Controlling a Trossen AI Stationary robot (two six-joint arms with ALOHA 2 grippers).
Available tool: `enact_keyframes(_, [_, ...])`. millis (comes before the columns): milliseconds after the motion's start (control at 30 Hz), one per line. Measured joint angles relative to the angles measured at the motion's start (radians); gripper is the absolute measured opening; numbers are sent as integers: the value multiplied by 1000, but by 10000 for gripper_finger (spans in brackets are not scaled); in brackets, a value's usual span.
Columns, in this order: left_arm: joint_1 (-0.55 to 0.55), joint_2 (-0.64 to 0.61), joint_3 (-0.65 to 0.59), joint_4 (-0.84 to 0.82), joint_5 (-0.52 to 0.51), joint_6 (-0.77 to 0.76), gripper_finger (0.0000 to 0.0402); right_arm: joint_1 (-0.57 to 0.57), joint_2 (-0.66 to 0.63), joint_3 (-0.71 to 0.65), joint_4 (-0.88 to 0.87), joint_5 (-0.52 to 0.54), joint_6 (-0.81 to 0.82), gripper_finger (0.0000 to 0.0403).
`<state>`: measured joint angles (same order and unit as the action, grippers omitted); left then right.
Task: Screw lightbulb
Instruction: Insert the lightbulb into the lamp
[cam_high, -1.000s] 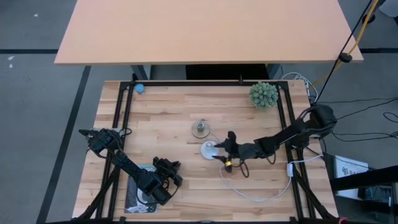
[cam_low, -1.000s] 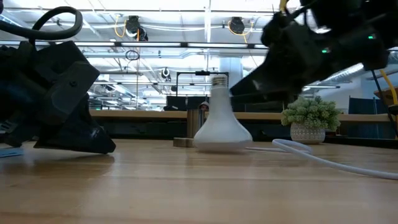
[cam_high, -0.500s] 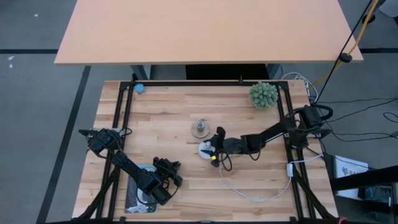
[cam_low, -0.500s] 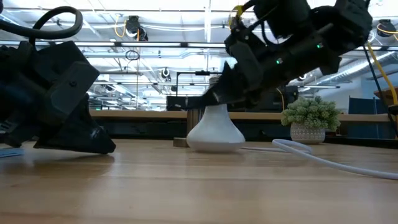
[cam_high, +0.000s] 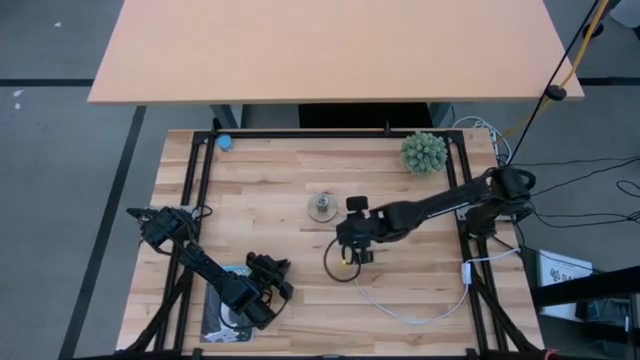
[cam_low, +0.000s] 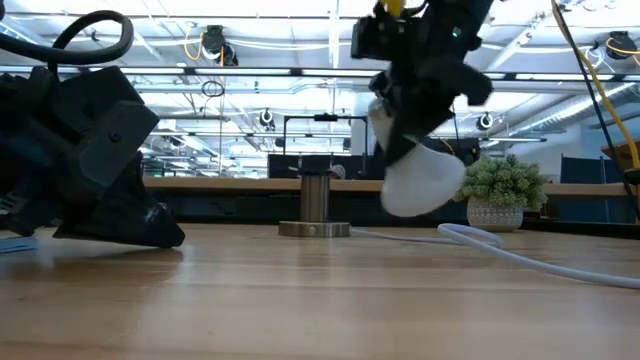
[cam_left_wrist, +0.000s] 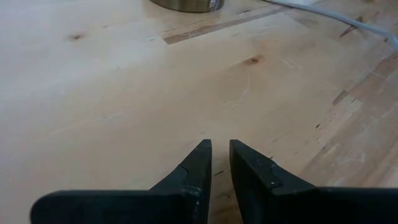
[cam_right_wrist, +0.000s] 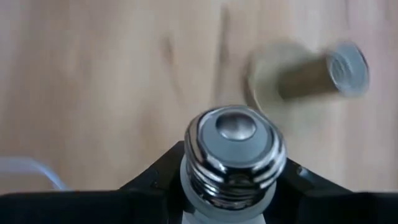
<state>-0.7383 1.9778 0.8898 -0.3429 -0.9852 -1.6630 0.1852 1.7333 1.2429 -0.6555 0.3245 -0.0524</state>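
I count one lightbulb (cam_low: 420, 175) on my screens, and it is off the table: the right gripper (cam_low: 415, 110) has its two fingers clamped on the neck just below the silvery screw base (cam_right_wrist: 233, 152), with the white globe hanging down and tilted, clear of the wood. From above, that gripper (cam_high: 352, 240) sits near the middle of the table (cam_high: 280, 190), just right of and nearer than the single socket (cam_high: 322, 207), which stands upright and apart from the bulb. In the right wrist view the threaded base fills the gap between the fingers (cam_right_wrist: 155, 180), with the socket (cam_right_wrist: 311, 74) lying beyond it.

The left gripper (cam_high: 262, 290) waits at the near left, low over a flat card (cam_high: 222, 318); its two fingers (cam_left_wrist: 199, 168) are nearly together, only a thin slit between them, gripping nothing.

Otherwise I count one white cord (cam_high: 420, 310) looping across the near right of the table, one small green potted plant (cam_high: 424, 152) at the far right corner, and one small blue object (cam_high: 225, 142) at the far left corner.
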Motion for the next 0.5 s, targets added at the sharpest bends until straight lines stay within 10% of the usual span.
enact_keyframes(500, [-3, 0, 0, 9, 1, -2, 64, -13, 251, 70, -252, 99, -118, 138])
